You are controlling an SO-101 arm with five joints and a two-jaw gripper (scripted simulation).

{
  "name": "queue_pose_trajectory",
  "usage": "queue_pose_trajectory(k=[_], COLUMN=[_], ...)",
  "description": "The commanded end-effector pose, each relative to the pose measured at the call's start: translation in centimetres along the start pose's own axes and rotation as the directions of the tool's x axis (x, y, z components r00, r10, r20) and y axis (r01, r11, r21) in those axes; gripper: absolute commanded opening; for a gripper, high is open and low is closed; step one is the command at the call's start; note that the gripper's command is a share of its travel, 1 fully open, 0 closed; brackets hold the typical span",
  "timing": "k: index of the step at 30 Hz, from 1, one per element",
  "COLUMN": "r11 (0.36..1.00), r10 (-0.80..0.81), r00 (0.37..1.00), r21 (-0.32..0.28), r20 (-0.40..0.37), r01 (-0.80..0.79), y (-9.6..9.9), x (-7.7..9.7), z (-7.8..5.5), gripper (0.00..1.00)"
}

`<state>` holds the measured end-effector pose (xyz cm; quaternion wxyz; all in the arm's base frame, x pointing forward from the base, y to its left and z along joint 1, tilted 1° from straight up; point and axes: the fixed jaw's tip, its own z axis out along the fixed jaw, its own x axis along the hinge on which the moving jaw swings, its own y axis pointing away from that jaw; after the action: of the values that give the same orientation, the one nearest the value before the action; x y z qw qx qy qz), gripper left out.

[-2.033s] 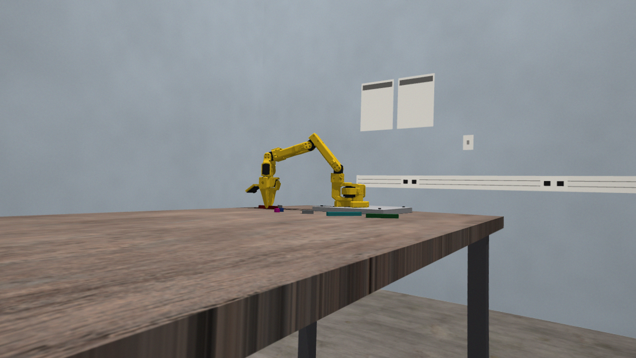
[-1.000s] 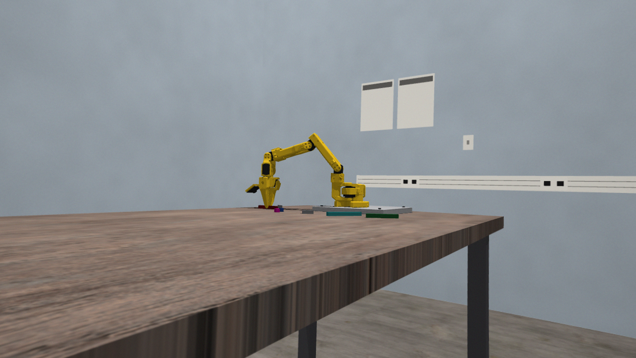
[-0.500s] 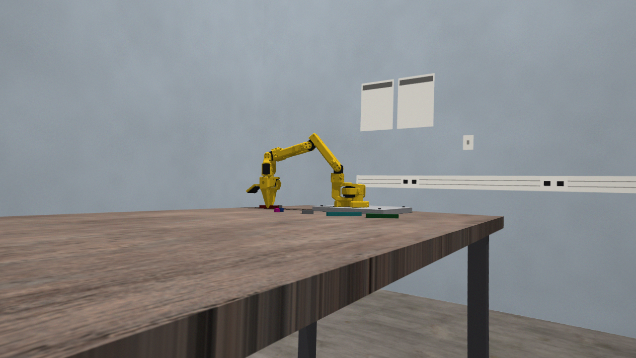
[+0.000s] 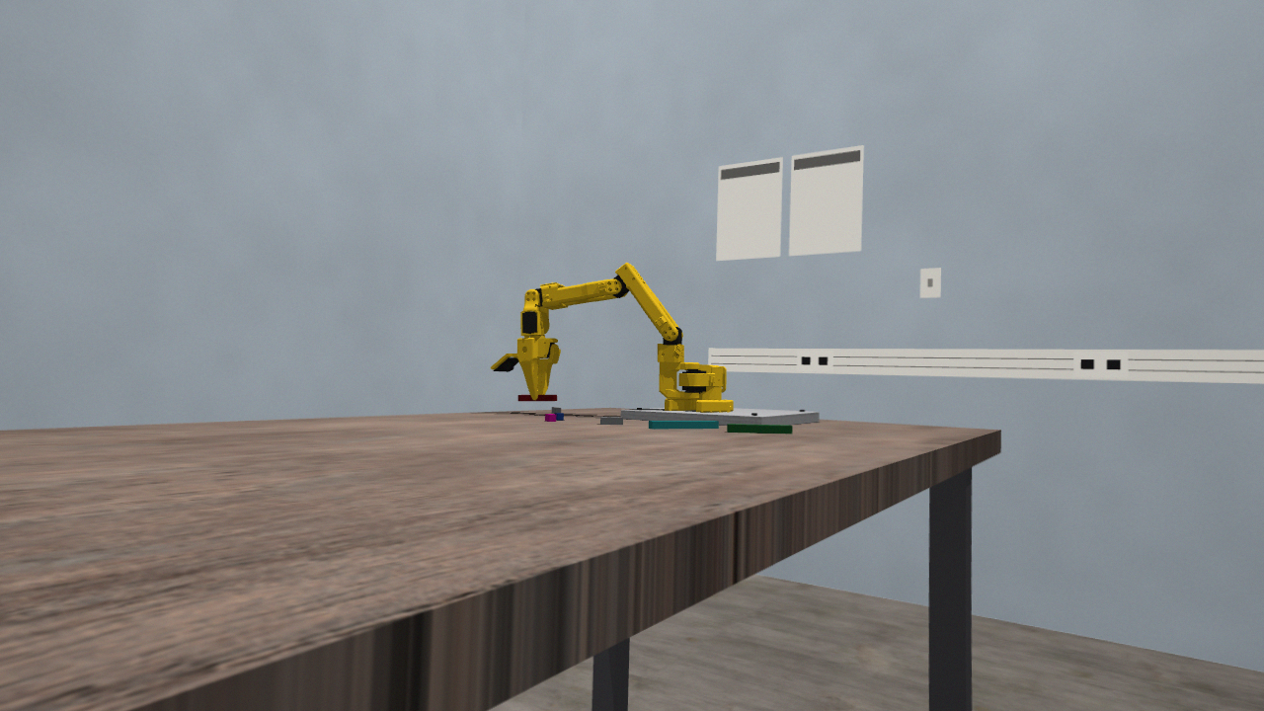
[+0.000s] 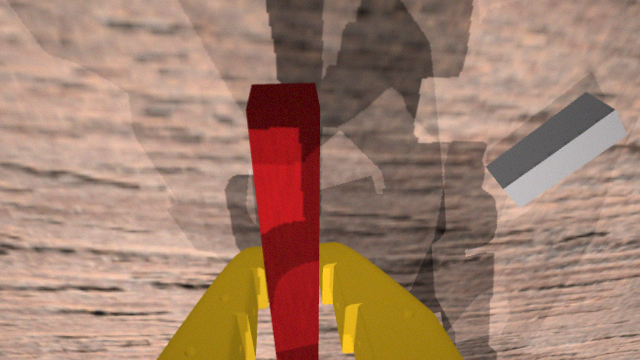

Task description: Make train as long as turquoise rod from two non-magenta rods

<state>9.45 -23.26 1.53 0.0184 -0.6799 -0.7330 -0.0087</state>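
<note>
My gripper (image 4: pixel 537 392) (image 5: pixel 290 285) is shut on the red rod (image 4: pixel 538 398) (image 5: pixel 285 170) and holds it level a little above the table. A grey rod (image 5: pixel 557 149) lies flat on the wood to the right of it in the wrist view; a grey rod (image 4: pixel 610 421) also shows in the exterior view. The turquoise rod (image 4: pixel 682 424) lies flat in front of the arm's base plate (image 4: pixel 777 415). A green rod (image 4: pixel 758 429) lies just right of it. A magenta rod (image 4: pixel 549 417) and a small blue rod (image 4: pixel 558 415) lie below the gripper.
The wooden table (image 4: pixel 354 513) stretches toward the camera, its right edge (image 4: pixel 993 441) close to the green rod. The arm's base (image 4: pixel 698 389) stands on the plate at the far side.
</note>
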Motion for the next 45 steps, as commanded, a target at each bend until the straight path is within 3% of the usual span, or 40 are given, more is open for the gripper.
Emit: queue_pose_trajectory(k=[1, 12, 22, 28, 35, 38, 45], r11=[1.000, 1.000, 0.996, 0.977, 0.924, 0.914, 0.852], r10=[0.002, -0.006, -0.089, -0.215, -0.383, -0.405, -0.524], r00=[1.000, 1.000, 0.996, 0.976, 0.924, 0.914, 0.852], r21=[-0.005, -0.005, 0.000, 0.007, 0.017, 0.019, 0.026], r20=[0.013, 0.013, 0.014, 0.014, 0.014, 0.014, 0.013], r01=[-0.001, 0.006, 0.089, 0.215, 0.382, 0.404, 0.523], y=[-0.2, 0.1, 3.0, 6.8, 10.9, 11.3, 13.2], x=[-0.1, 0.0, 1.4, 4.3, 9.2, 10.0, 14.4], z=[-0.8, -0.9, -0.8, -0.5, -0.2, -0.1, 0.2], gripper=[0.00, 0.00, 0.00, 0.00, 0.00, 0.00, 0.00])
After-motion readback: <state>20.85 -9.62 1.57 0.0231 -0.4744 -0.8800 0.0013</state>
